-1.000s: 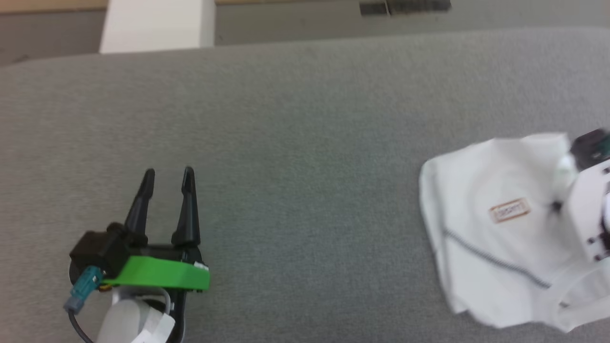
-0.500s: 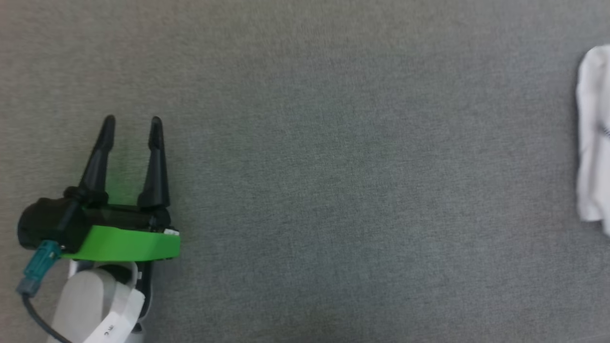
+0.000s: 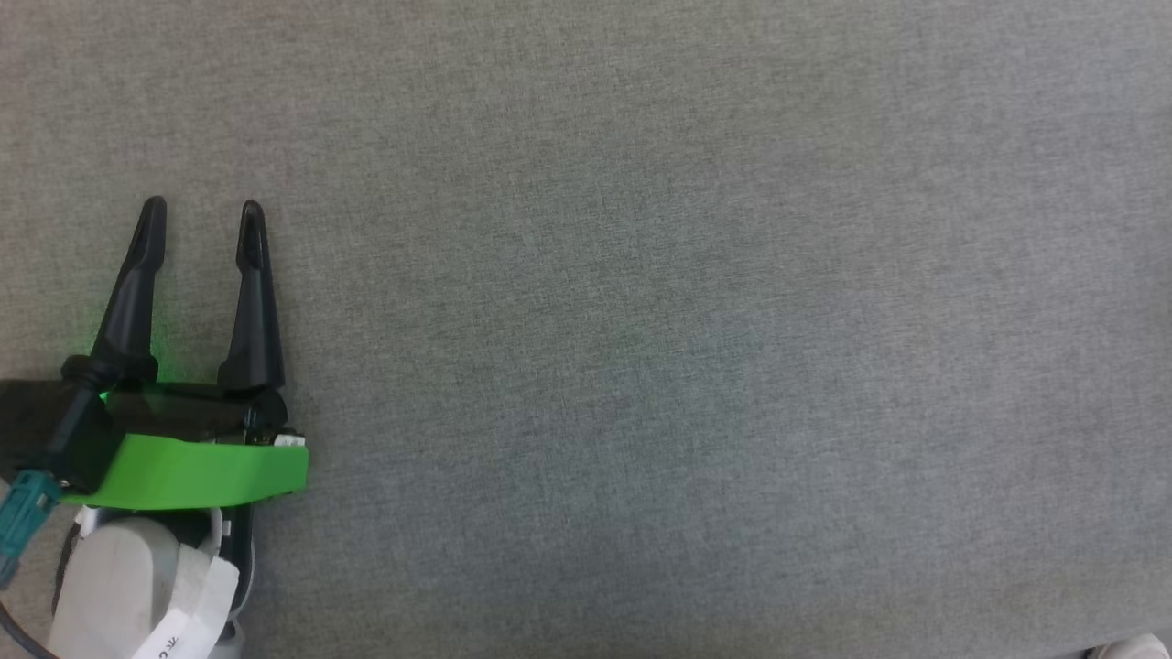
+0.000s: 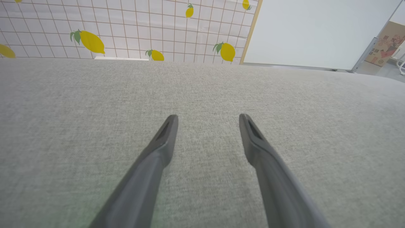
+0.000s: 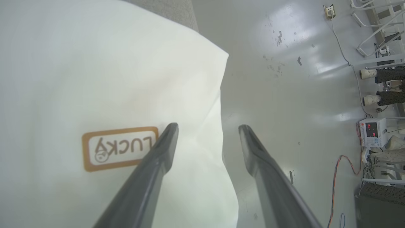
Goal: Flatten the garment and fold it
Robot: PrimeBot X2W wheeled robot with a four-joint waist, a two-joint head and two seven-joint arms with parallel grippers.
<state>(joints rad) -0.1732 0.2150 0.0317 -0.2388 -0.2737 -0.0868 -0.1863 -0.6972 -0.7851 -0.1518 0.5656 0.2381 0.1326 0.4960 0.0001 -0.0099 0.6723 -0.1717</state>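
The garment (image 5: 95, 79), smooth white cotton bearing a brown-bordered LUCKY patch (image 5: 120, 148), is found directly beneath the right gripper (image 5: 207, 126). Its free edge runs between the spread, empty fingers, one over the cloth beside the patch, the other over glossy floor (image 5: 278, 95). The left gripper (image 3: 202, 206), likewise open and empty, is held over grey woven tabletop (image 3: 641, 320); the right arm is judged nearer, and the garment's long axis cannot be told.
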